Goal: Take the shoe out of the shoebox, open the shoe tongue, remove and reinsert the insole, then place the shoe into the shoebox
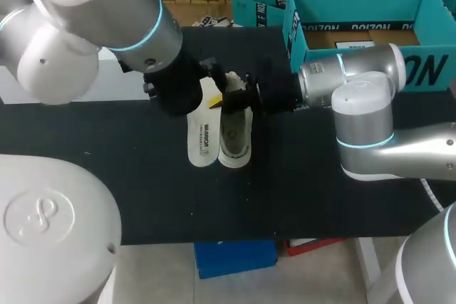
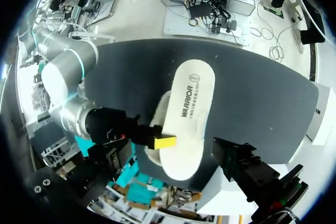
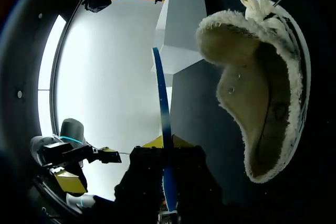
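A: Shoe?
B: Mid-table, lying near-to-far.
A: Insole?
B: Held up in the right gripper, just left of the shoe, side by side.
A: Shoebox?
B: Far-right corner, behind the shoe, well apart.
A: Arms?
B: 2. Right gripper at the shoe's far end; left arm over the insole's far end.
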Motion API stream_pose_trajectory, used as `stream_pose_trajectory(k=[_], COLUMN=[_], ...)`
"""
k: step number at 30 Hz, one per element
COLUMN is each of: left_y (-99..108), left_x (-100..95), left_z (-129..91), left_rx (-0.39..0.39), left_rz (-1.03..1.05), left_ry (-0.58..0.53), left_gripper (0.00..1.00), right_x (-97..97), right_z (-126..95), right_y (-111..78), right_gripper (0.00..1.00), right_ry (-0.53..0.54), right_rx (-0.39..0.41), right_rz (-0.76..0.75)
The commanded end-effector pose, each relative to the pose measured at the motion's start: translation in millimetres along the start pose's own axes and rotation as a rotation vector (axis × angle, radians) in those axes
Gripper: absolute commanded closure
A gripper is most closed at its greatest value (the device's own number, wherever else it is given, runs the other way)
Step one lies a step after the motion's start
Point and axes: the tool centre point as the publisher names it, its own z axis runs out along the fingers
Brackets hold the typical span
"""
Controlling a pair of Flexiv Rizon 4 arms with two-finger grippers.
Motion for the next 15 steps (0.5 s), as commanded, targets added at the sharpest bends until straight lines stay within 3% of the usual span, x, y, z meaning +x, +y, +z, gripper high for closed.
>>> stream_pose_trajectory(k=[1, 15], left_y=[-3.1, -12.9], left_x=[-3.1, 6.3], left_z=[-4.3, -12.4], left_rx=[0.012, 0.056], left_rz=[-0.002, 0.003], left_ry=[0.217, 0.165], left_gripper=[0.00, 0.00], right_x=[-0.5, -0.5], right_z=[1.4, 1.4], right_y=[0.1, 0.1], right_gripper=[1.00, 1.00], right_ry=[0.000, 0.000], right_rx=[-0.002, -0.002], right_rz=[0.000, 0.000])
